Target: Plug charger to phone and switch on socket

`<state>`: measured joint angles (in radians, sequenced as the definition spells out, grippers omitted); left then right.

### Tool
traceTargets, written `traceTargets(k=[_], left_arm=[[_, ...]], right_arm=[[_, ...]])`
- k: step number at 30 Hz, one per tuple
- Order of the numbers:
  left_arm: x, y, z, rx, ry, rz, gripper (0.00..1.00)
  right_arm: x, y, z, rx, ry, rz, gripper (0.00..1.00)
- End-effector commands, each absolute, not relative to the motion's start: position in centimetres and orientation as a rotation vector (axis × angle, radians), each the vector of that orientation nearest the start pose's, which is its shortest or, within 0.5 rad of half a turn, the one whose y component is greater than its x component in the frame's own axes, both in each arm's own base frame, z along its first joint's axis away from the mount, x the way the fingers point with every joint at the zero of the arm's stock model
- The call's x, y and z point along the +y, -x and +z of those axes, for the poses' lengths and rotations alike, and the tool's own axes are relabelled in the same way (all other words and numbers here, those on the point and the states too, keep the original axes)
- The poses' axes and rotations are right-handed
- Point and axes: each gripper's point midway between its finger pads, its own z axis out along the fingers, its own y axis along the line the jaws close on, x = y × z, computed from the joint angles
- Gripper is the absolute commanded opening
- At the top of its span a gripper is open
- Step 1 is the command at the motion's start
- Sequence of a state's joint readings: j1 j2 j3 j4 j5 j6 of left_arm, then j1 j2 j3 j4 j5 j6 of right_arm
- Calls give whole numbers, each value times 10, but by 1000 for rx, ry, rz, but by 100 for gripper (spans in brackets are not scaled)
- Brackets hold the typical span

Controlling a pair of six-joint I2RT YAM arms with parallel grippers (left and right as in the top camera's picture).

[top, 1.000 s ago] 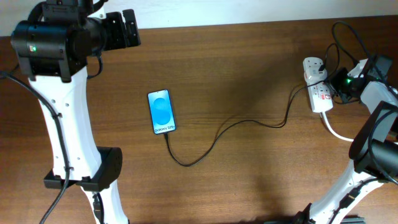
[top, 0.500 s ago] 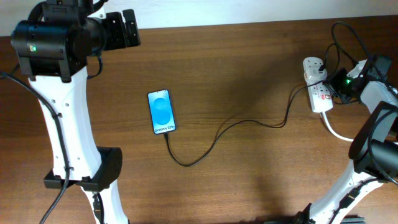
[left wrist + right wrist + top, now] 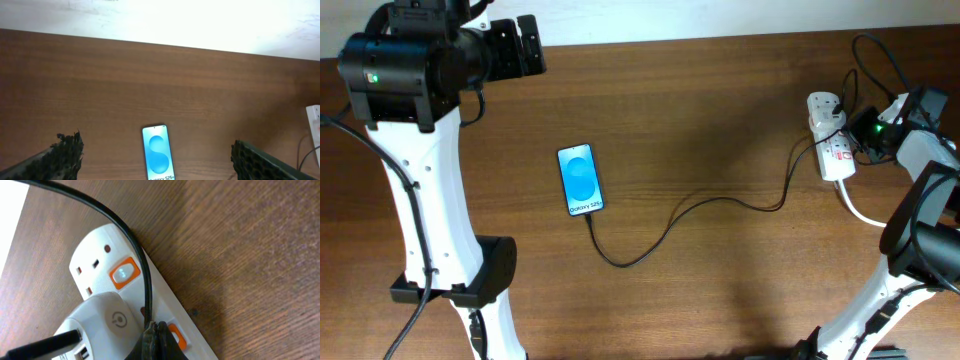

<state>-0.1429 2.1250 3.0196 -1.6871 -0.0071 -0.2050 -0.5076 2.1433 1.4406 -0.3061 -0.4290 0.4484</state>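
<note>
The phone [image 3: 580, 179] lies face up at centre left, its blue screen lit; it also shows in the left wrist view [image 3: 159, 159]. The charger cable [image 3: 720, 198] runs from the phone's near short edge, where its tip sits, across the table to the socket [image 3: 830, 135] at the right. My right gripper [image 3: 858, 140] is shut, its tips [image 3: 157, 330] on the socket [image 3: 95, 250] beside an orange switch [image 3: 176, 336]. A white adapter [image 3: 100, 322] is plugged into the strip. My left gripper [image 3: 528, 45] is open and empty, raised at the far left.
A thick white cord [image 3: 860, 212] leaves the socket's near end. Black cables [image 3: 870, 60] loop behind the socket, and one [image 3: 135, 255] crosses the strip next to a second orange switch [image 3: 125, 272]. The table's far edge meets a white wall [image 3: 160, 20].
</note>
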Motion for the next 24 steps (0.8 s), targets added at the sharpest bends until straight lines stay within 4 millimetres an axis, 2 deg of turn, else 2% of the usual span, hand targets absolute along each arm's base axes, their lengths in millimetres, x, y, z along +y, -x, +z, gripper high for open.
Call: traceTargets(k=[1,24], left_arm=[[-59,-429,400,2345,78,-170,99],[-59,-429,400,2345,79,-170,99]], right_arm=[[-160,-482,14,2368,-1006,596,4],[-135,-481,17,2386,-995,734,4]])
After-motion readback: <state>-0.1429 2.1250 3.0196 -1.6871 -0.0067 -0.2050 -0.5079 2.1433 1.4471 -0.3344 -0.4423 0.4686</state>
